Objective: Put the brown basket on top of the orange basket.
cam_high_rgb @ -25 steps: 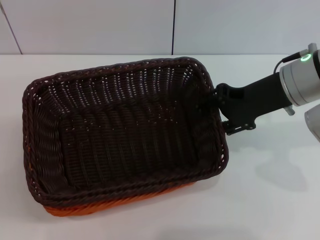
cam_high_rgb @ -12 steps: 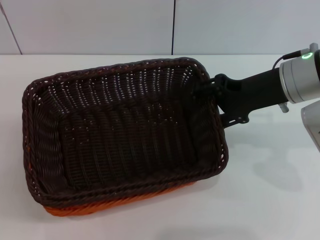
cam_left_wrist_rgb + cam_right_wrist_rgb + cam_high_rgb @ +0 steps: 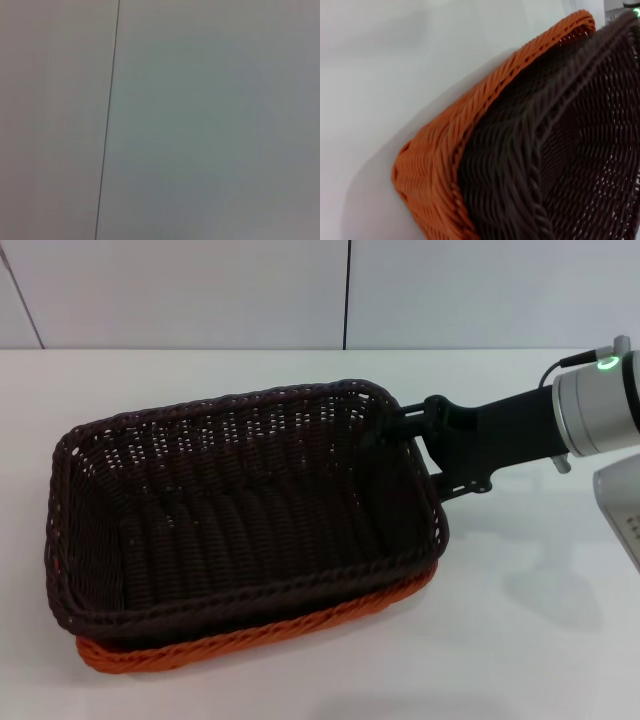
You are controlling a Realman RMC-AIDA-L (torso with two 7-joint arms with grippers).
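The brown basket [image 3: 240,510] had sunk lower into the orange basket [image 3: 260,635], nearly nested. The right end effector [image 3: 400,425] had opened at its rim.

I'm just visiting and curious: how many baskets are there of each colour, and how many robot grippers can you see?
brown basket, nested in the orange one: 1
orange basket, underneath: 1
right gripper, at the brown basket's rim: 1
Total: 3
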